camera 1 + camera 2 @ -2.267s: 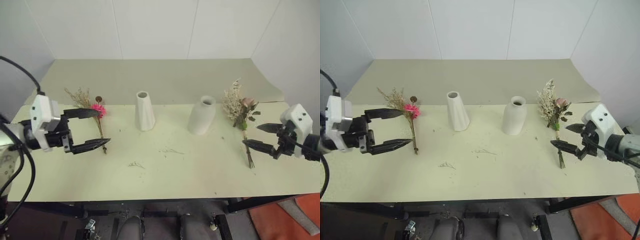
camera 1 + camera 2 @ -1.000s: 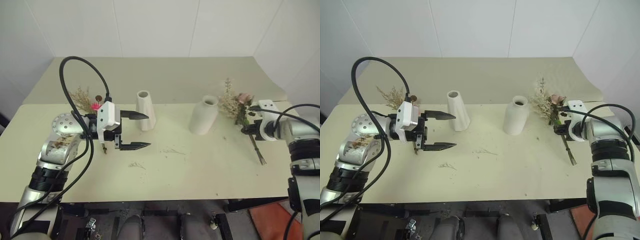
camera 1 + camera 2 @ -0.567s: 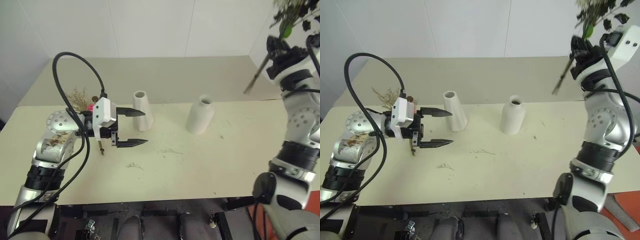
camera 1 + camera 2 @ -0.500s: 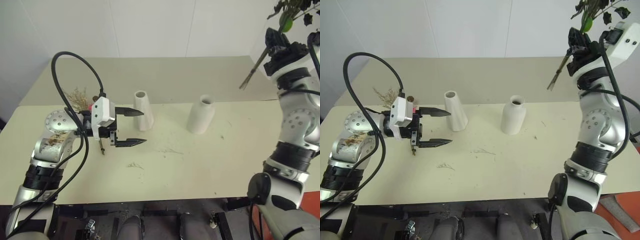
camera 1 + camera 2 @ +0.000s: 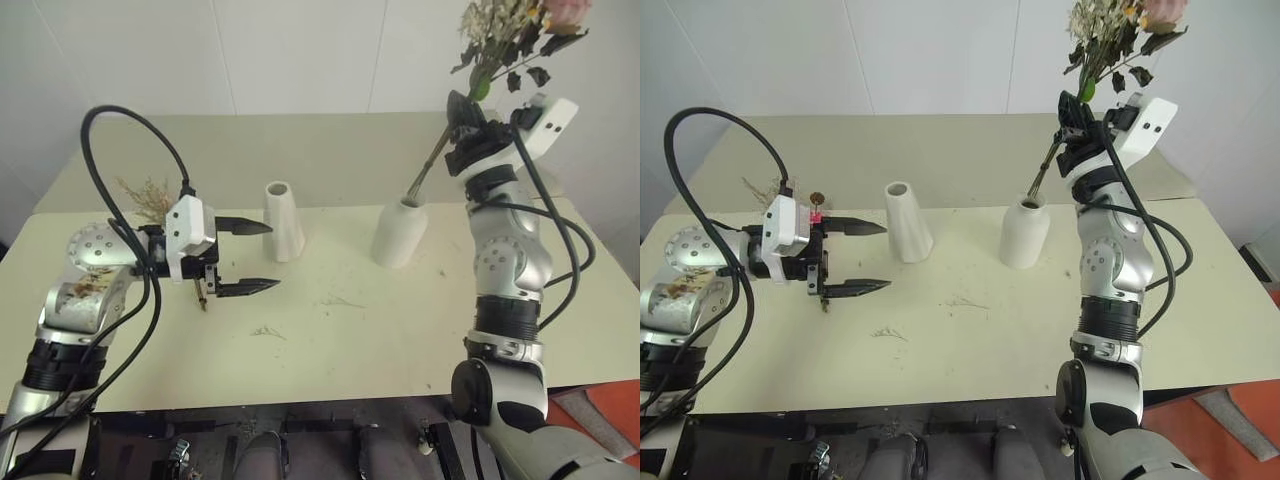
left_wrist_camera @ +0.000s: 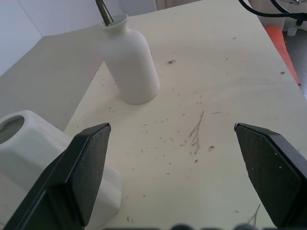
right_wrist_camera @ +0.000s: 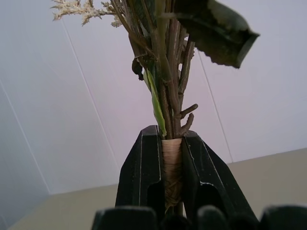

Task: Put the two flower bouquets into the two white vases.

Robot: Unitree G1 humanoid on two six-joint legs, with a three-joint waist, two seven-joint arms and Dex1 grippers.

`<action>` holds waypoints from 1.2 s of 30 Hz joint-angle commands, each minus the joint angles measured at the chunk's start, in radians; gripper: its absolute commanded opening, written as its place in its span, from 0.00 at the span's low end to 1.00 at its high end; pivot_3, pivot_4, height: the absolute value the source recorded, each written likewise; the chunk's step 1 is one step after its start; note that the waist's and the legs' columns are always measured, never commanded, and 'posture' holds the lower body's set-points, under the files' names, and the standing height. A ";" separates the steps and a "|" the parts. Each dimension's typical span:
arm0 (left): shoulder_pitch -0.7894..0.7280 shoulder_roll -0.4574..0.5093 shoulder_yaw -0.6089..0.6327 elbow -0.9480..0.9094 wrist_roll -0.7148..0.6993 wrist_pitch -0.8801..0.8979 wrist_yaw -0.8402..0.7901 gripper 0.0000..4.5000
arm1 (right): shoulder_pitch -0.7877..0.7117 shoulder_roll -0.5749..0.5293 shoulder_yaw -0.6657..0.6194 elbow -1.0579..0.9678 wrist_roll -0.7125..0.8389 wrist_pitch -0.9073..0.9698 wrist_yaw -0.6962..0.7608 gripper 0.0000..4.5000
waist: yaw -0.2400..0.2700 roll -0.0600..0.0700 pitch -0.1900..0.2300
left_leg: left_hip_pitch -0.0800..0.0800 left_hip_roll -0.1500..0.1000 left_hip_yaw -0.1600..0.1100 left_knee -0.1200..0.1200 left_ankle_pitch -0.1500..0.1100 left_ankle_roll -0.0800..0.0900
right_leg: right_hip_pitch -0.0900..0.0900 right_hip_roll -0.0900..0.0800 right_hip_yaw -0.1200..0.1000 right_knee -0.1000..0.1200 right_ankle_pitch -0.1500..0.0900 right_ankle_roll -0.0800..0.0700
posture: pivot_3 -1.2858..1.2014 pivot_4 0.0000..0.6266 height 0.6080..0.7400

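The right fingers (image 7: 171, 178) are squeezing the big bouquet (image 5: 500, 40), stems entering the round vase (image 5: 398, 235) below, which might tip if pushed sideways.

the left arm is reaching in from the robot's left side, elbow bent, forearm lying roughly level with a black cable looping over it. the left end effector (image 5: 243, 258) is pointing sideways toward the robot's right, its two black fingers (image 5: 247, 228) standing wide apart, one above the other, gripping nothing. the right arm is standing nearly upright, forearm raised high and the wrist angled upward. the right end effector (image 5: 1073, 128) is sitting at the top of that arm, pointing up and away, its fingers (image 7: 144, 163) pressing together on the wrapped stems of the larger bouquet (image 5: 1118, 32) and holding it up.
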 commanded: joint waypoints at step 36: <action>0.049 0.033 0.096 -0.081 -0.092 0.055 0.046 1.00 | 0.402 -0.181 0.218 -0.293 -0.113 -0.044 0.165 0.99 | 0.005 0.000 0.000 | 0.000 0.000 0.000 0.000 0.000 0.000 | 0.000 0.000 0.000 -0.001 0.000 0.000 | 0.52 0.24 1.00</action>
